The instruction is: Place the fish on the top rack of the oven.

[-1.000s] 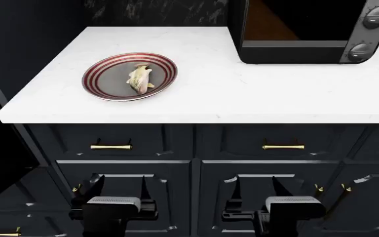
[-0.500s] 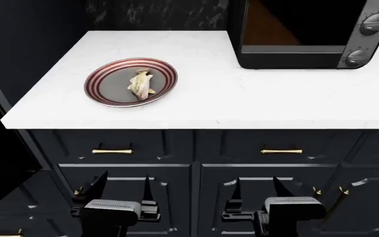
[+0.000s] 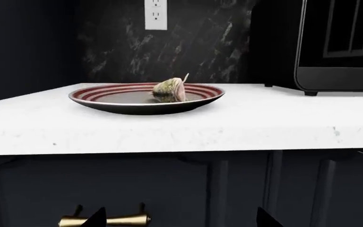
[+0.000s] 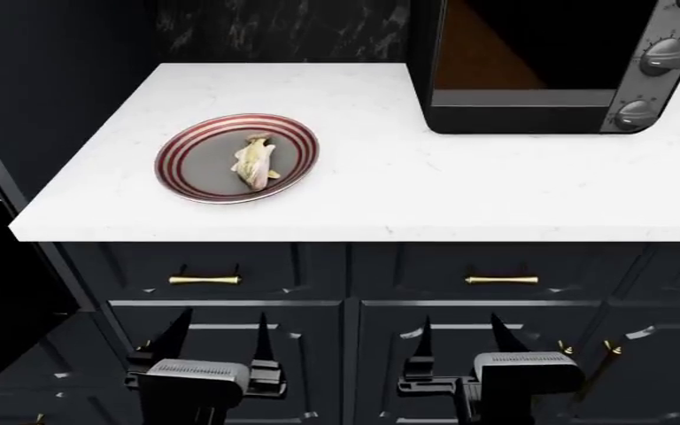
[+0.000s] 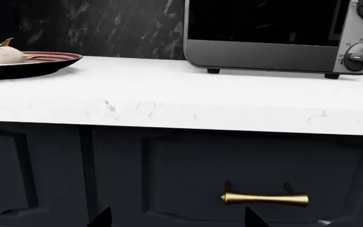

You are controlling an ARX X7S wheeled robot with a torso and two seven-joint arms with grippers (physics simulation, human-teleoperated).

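Fish [image 4: 252, 162] on red-striped plate [image 4: 187, 146] at upper left, well above both wide-open, empty grippers [image 4: 212, 343] [image 4: 459, 341] at bottom.

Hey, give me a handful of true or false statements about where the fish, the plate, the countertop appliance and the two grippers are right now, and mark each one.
1. The fish lies on the red-striped plate. True.
2. The left gripper is shut on the fish. False: it is open, down in front of the cabinet doors, below the counter.
3. The plate sits at the counter's left end, with the black countertop appliance to its right. True.
4. The right gripper rests on the counter. False: it is open and empty, below the counter's edge.
5. A brass drawer handle shows under the counter above the right gripper. True.
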